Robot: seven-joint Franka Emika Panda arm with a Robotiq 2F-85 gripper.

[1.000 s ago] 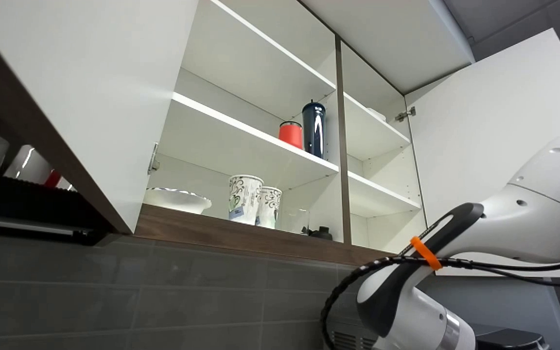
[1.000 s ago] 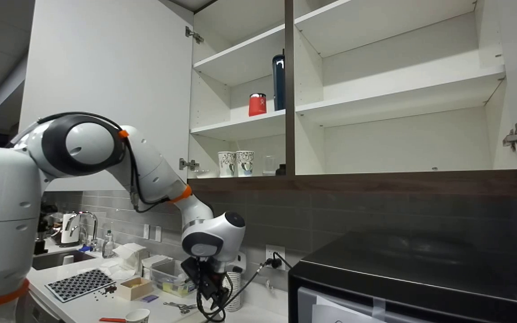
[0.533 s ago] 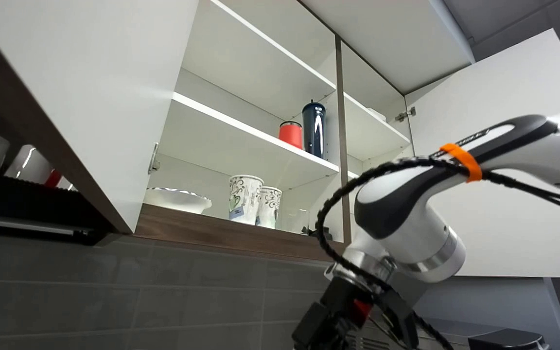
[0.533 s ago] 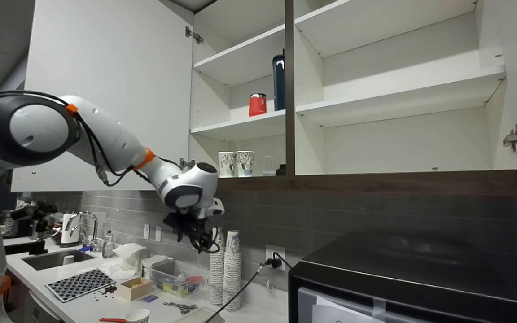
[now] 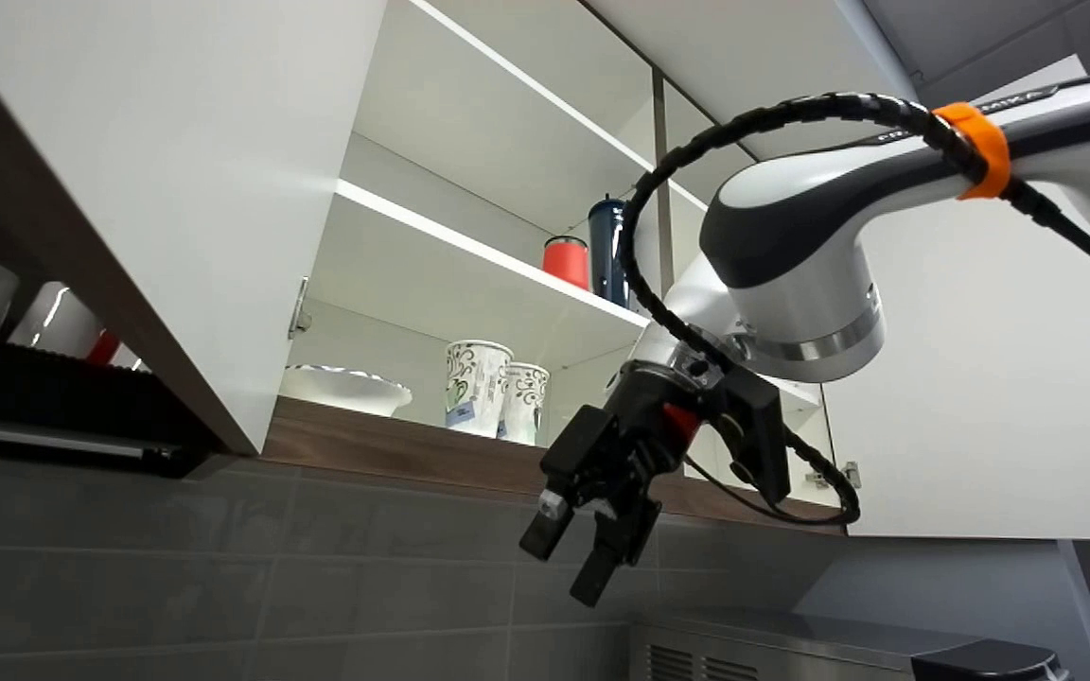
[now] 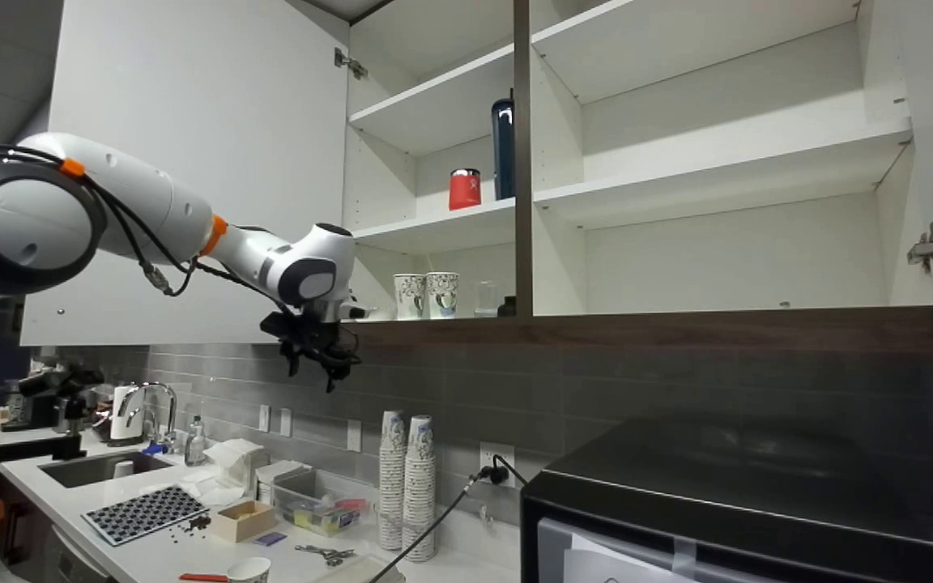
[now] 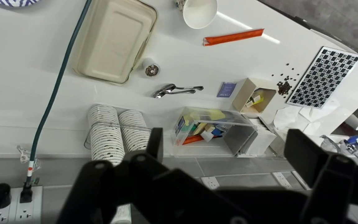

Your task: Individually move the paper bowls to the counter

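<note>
In an exterior view, see at least one undelivered paper bowl (image 5: 344, 391) in cabinet (image 5: 469, 459), left of cups (image 5: 477, 388), and end effector (image 5: 564, 565) spread apart, empty; in wrist view, can't confirm cut-off blue-patterned dish (image 7: 16, 2) on worktop (image 7: 20, 62) as delivered.

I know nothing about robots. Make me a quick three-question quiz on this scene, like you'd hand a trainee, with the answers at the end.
1. True or false: the gripper is open and empty.
2. Which level of the cupboard holds the pale bowl: A top, B middle, C bottom?
3. Short answer: what stands beside the red tumbler?

Key:
1. True
2. C
3. A tall dark blue tumbler; both exterior views show it.
</note>
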